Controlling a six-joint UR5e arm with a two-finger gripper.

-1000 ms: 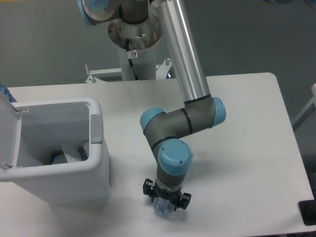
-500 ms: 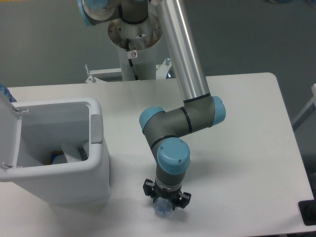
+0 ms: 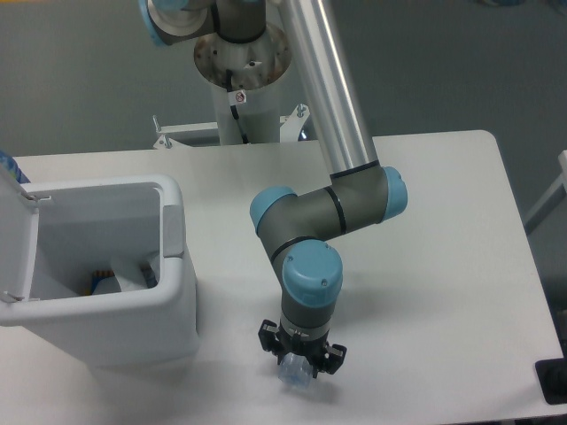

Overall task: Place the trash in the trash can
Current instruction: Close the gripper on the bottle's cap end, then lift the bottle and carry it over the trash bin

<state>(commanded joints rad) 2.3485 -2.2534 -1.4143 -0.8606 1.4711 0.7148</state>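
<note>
The trash can (image 3: pixel 168 301) stands at the left of the table with its lid (image 3: pixel 16 235) swung open to the left. At its bottom lies some white crumpled material (image 3: pixel 131 280) beside a blue and orange scrap; I cannot tell if it is the wrapper. A clear plastic bottle (image 3: pixel 294 374) sits near the table's front edge. My gripper (image 3: pixel 299 361) points straight down over it, and the wrist hides the fingertips. The black jaw parts stick out on both sides of the bottle, but their hold on it does not show.
The arm's white pedestal (image 3: pixel 241 97) rises behind the table's back edge. A black object (image 3: pixel 554 381) sits at the front right corner. The table's front edge runs just below the bottle.
The wrist and gripper have barely moved over the bottle. The trash can has not moved.
</note>
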